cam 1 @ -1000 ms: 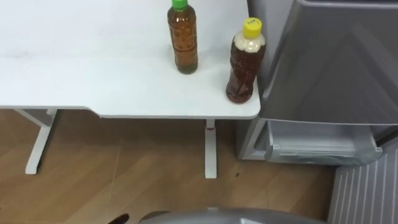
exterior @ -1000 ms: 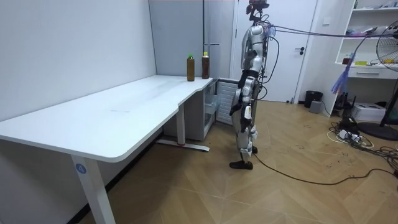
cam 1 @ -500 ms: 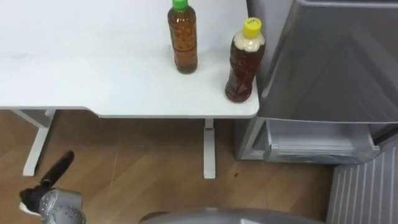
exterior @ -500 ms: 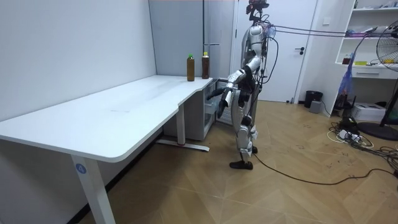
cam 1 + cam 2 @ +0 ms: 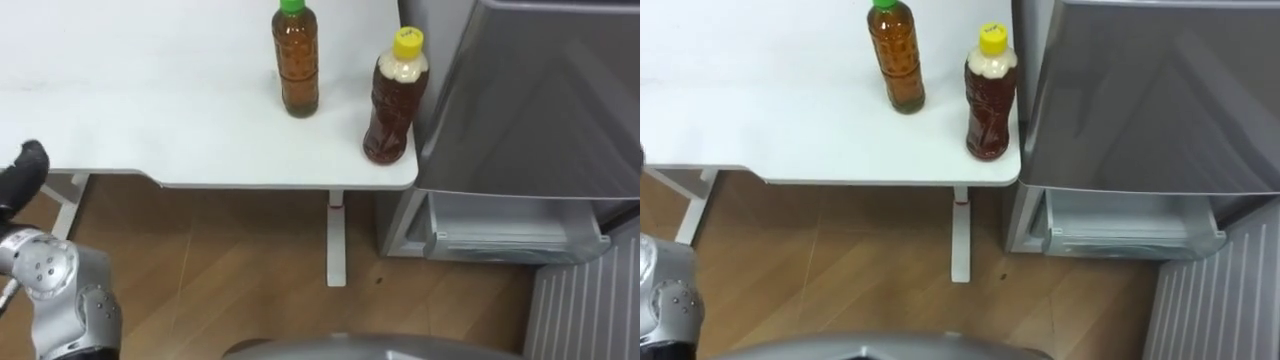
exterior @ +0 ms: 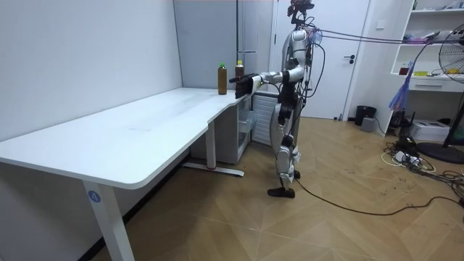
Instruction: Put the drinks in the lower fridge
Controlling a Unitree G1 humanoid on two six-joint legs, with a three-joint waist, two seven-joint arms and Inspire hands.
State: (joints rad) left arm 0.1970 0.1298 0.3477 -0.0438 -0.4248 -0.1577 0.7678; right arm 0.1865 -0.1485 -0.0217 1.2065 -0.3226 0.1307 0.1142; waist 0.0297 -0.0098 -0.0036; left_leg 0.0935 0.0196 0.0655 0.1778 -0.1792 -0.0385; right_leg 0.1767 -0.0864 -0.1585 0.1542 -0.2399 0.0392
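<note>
The left arm has come up. Half a second ago the left hand [image 5: 22,172] sat low in the lower left corner over the floor, and now it shows at the left edge, level with the front edge of the white table [image 5: 150,100]. How far its fingers are open I cannot tell. It holds nothing.

In the room view the arm reaches out level, with the hand [image 6: 241,84] near the bottles. Both drinks stand untouched near the table's right end, at top centre: the green-capped bottle [image 5: 298,65] and the yellow-capped bottle [image 5: 393,105], which is close to the grey fridge [image 5: 540,100]. A pale drawer [image 5: 510,235] shows below the fridge.
</note>
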